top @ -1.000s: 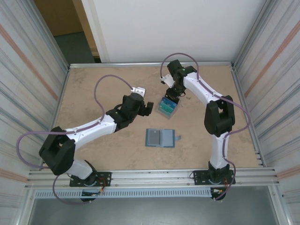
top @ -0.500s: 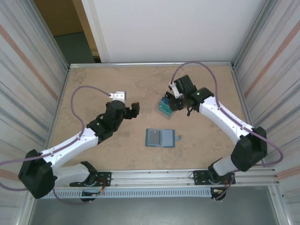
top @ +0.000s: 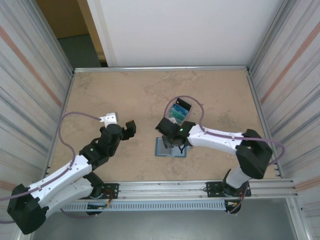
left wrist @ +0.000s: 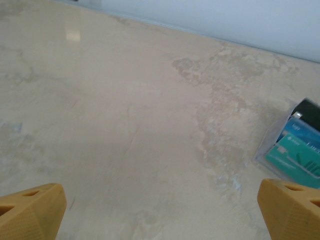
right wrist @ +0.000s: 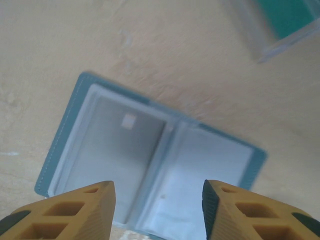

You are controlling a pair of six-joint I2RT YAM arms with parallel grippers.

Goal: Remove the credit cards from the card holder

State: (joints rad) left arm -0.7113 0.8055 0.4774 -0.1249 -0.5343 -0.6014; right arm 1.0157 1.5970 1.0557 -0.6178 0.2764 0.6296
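card holder: lies open and flat on the surface, paler inner side up, at the centre of the top view, right under the right gripper.
credit cards: teal, light blue and black, stacked in a clear tray just above the holder in the top view, not touching it.
left pocket: a grey sheet with a pale square shows there; cannot tell whether it is a card or lining.
right gripper: jaws parted with nothing between them, poised over the holder's fold.
left gripper: jaws spread wide and empty, left of centre, well apart from the holder.
handling: a card is probably light, stiff and slick, and hard to pinch while flat. take it by an edge standing clear of the pocket. the holder looks soft and light and may slide or fold, so pin one panel.
change: half a second ago the right gripper was beside the tray; now it is down over the holder. the left arm has drawn back toward the lower left. holder and tray look unmoved.
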